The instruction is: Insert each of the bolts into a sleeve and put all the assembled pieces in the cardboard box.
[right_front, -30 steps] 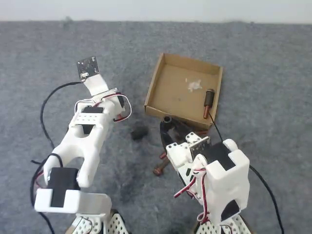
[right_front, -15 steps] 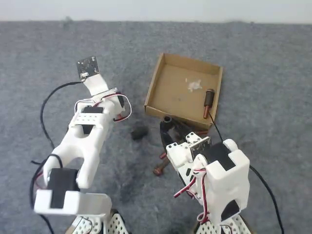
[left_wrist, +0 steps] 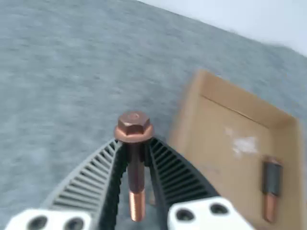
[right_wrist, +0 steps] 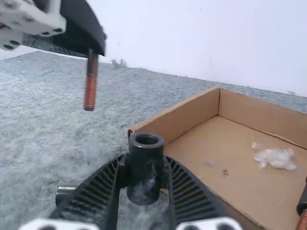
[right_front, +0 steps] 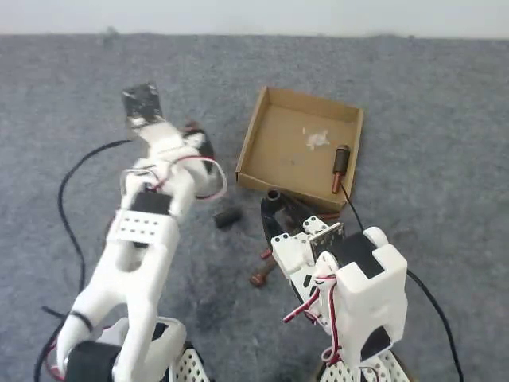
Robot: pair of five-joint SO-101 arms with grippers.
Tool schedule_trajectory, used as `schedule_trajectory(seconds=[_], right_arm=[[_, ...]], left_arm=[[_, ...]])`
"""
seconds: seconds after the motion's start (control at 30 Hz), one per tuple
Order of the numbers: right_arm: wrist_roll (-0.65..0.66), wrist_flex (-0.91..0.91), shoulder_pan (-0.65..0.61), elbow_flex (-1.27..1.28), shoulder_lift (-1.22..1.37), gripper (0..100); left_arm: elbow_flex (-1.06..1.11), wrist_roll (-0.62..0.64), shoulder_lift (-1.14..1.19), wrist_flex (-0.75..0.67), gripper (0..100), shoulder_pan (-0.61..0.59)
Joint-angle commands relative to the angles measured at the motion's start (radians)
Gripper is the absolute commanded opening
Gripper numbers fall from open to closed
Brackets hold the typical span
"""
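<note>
My left gripper [left_wrist: 135, 144] is shut on a copper bolt [left_wrist: 134, 165], head at the fingertips and threads pointing down. In the high view the left gripper [right_front: 197, 140] is left of the cardboard box [right_front: 285, 151]. My right gripper [right_wrist: 144, 178] is shut on a black sleeve [right_wrist: 144, 165], held upright with its bore up, just in front of the box's near wall [right_wrist: 177, 117]. The bolt [right_wrist: 90, 76] hangs higher up and to the side of the sleeve, apart from it. One assembled piece [right_front: 339, 169] lies in the box. The right gripper [right_front: 274, 208] holds the sleeve [right_front: 273, 196].
A loose black sleeve [right_front: 227, 216] lies on the grey carpet between the arms. Two loose bolts [right_front: 261, 269] lie beside the right arm. A white scrap [right_front: 316, 140] sits in the box. The carpet ends at a white wall behind.
The left arm has risen, lifting the bolt higher beside the box. The right arm has kept still with the sleeve.
</note>
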Motion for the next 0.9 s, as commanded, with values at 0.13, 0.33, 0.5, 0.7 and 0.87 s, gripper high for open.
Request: schedule_trajectory(seconds=[0.13, 0.33, 0.5, 0.7, 0.87], right_arm=[[-0.003, -0.002, -0.010, 0.017, -0.015, 0.6], [-0.003, -0.002, -0.010, 0.015, -0.015, 0.6], [-0.003, -0.002, -0.012, 0.015, -0.015, 0.6], [-0.003, -0.002, -0.030, 0.015, -0.015, 0.6], [-0.003, -0.001, -0.036, 0.015, -0.015, 0.6]], left_arm=[[0.067, -0.003, -0.146, 0.000, 1, 0.187], [0.070, -0.046, -0.147, -0.003, 1, 0.213], [0.067, -0.221, -0.147, -0.005, 1, 0.215], [0.071, -0.244, -0.147, -0.048, 1, 0.250], [0.073, -0.241, -0.147, -0.051, 1, 0.290]])
